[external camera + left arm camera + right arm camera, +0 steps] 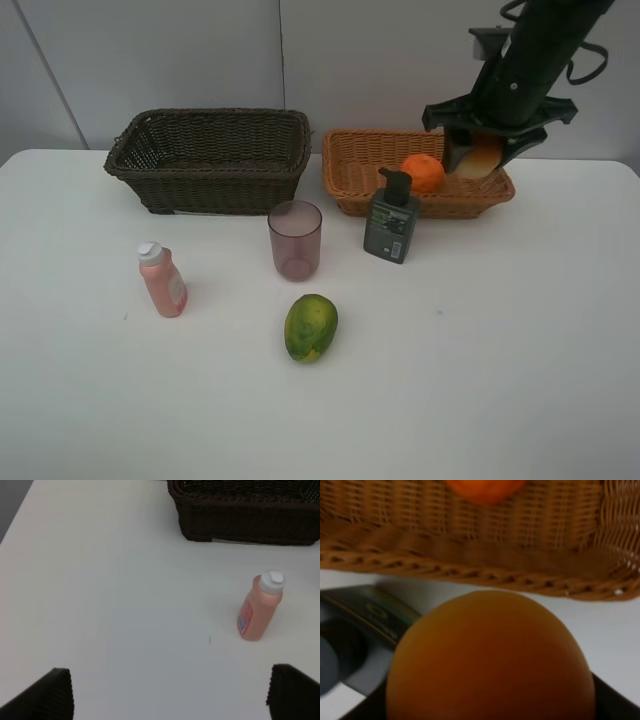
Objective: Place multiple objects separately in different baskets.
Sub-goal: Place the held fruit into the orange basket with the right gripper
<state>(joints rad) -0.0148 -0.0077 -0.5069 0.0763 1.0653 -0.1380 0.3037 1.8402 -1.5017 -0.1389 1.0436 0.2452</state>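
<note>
My right gripper point(478, 150) is shut on the red-yellow round fruit point(485, 158), holding it above the right end of the light tan basket point(345, 185). The fruit point(490, 660) fills the right wrist view, with the basket's wall point(470, 535) beyond it. An orange point(424, 172) lies inside that basket. The dark pump bottle point(390, 222) stands just in front of it. The purplish cup point(295, 240), green-yellow mango point(311, 327) and pink bottle point(162, 280) sit on the table. My left gripper point(170, 692) is open above the table, short of the pink bottle point(260, 611).
The dark brown basket point(205, 185) stands at the back left, beside the tan one; its corner point(240, 522) shows in the left wrist view. The white table point(500, 350) runs out to the front and right.
</note>
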